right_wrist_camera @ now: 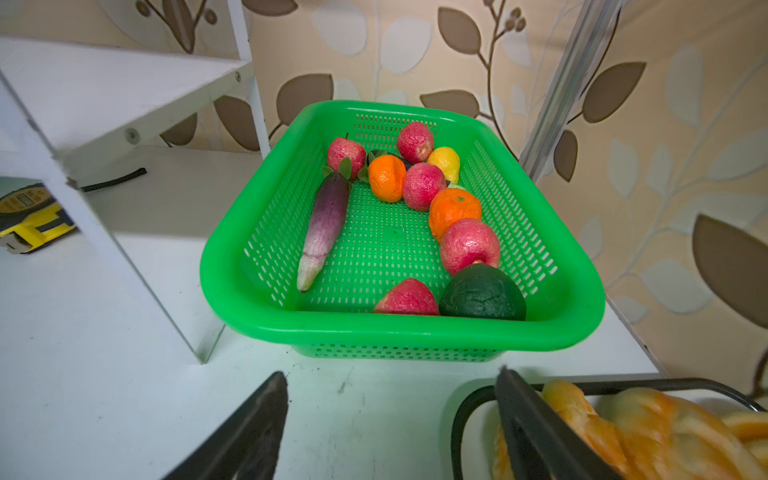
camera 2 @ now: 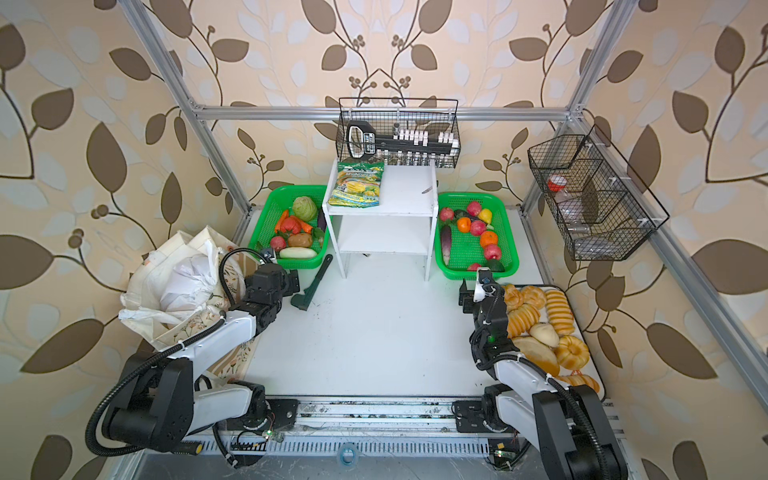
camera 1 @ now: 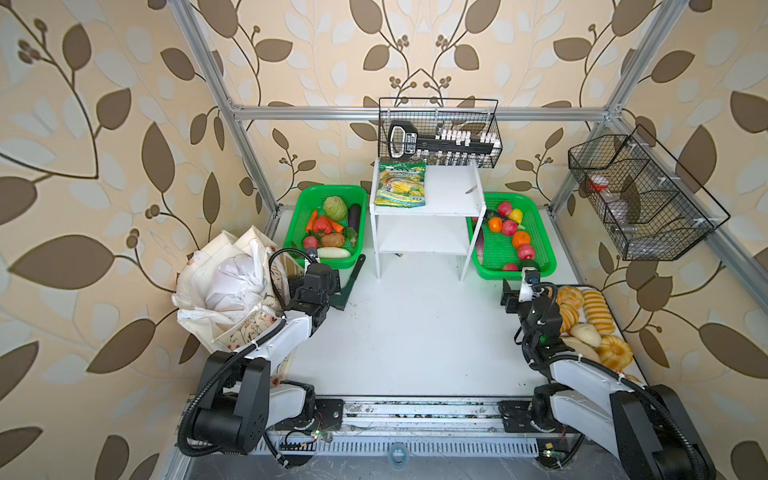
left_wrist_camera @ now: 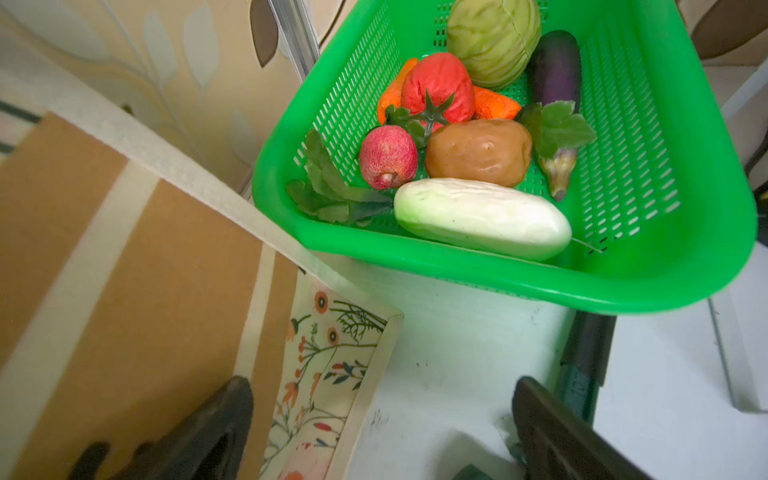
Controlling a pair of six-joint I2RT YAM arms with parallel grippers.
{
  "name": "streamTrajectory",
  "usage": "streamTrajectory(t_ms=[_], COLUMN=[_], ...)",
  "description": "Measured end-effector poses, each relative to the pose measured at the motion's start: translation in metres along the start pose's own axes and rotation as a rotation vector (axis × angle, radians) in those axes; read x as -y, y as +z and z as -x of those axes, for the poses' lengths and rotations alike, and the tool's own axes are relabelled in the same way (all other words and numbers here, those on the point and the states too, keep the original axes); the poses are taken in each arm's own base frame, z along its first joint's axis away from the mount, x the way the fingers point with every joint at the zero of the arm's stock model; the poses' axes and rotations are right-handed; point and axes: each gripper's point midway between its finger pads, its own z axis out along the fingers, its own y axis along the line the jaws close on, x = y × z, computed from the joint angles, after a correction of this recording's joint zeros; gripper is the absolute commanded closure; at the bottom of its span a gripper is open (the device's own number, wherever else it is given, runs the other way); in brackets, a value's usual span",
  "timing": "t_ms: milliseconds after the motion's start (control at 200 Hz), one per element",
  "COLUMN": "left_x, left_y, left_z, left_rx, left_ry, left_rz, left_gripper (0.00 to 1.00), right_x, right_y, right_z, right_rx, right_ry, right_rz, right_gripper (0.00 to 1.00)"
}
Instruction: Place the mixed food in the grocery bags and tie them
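The grocery bags stand at the table's left edge in both top views. The cream canvas tote [camera 1: 216, 257] [camera 2: 166, 253] holds the bulging white plastic bag [camera 1: 235, 284] [camera 2: 187, 282]. The mixed food is hidden; what the bags contain does not show. My left gripper [camera 1: 316, 272] [left_wrist_camera: 382, 403] is open and empty, right beside the tote's flower-printed side [left_wrist_camera: 328, 357], with one finger over the tote and the other over bare table. My right gripper [camera 1: 519, 286] [right_wrist_camera: 390, 386] is open and empty, low over the table between the right basket and the bread tray.
A green basket [camera 1: 305, 195] of toy vegetables and another [camera 1: 542, 232] of toy fruit flank a white shelf [camera 1: 451, 187]. A green-yellow packet [camera 1: 401, 185] lies on the shelf. A dark green tool [camera 1: 353, 278] lies by the left basket. A bread tray [camera 1: 597, 314] sits at the right, and wire baskets hang behind.
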Motion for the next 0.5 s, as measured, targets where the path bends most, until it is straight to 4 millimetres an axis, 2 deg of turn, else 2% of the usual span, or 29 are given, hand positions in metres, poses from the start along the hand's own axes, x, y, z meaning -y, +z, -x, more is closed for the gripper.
streamTrajectory(t_ms=[185, 330, 500], left_x=[0.002, 0.006, 0.009], left_y=[0.013, 0.018, 0.028], left_z=[-0.009, -0.023, -0.043], left_rx=[0.027, 0.045, 0.050], left_ry=[-0.004, 0.011, 0.023], left_rz=[-0.007, -0.032, -0.057], left_gripper=[0.01, 0.01, 0.01], right_x=[-0.009, -0.015, -0.016], right_y=[-0.001, -0.002, 0.007], right_z=[0.007, -0.013, -0.032], right_rx=[0.057, 0.038, -0.007], right_ry=[0.007, -0.003, -0.007], right_rz=[0.066, 0.097, 0.087], right_gripper=[0.21, 0.21, 0.21])
